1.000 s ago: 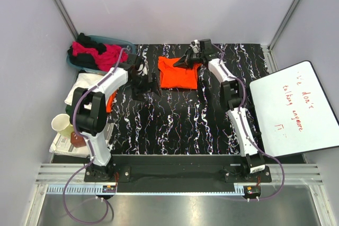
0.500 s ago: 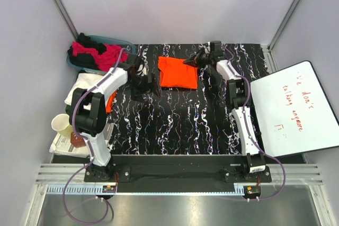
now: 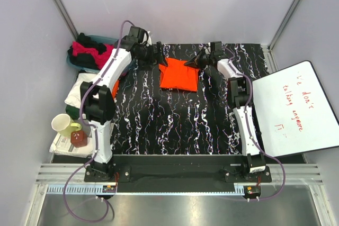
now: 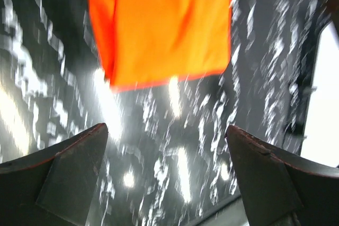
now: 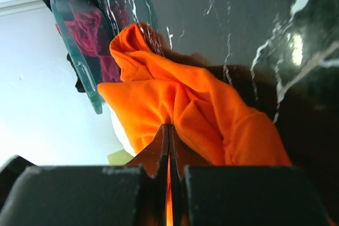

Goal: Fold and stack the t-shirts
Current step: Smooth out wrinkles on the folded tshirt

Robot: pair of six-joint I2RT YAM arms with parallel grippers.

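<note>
A folded bright orange t-shirt (image 3: 179, 75) lies on the black patterned mat at the far middle. My right gripper (image 3: 195, 62) is shut on its far right corner; the right wrist view shows the jaws (image 5: 169, 128) pinched together on bunched orange cloth (image 5: 212, 115). My left gripper (image 3: 159, 56) is open and empty well above the shirt's far left corner. In the left wrist view the orange shirt (image 4: 164, 25) lies beyond the wide-apart fingers (image 4: 79, 152). Magenta (image 3: 90, 51) and black (image 3: 85, 39) shirts fill the basket.
A teal basket (image 3: 123, 42) stands at the far left, also in the right wrist view (image 5: 79, 62). White cloth (image 3: 78, 88) lies left of the mat, with a cup (image 3: 62, 124) and a red object (image 3: 78, 138) nearer. A white board (image 3: 296, 109) lies at the right.
My left arm has swung from the mat's left middle up to the far edge beside the shirt. My right gripper has shifted slightly right and holds the shirt's corner.
</note>
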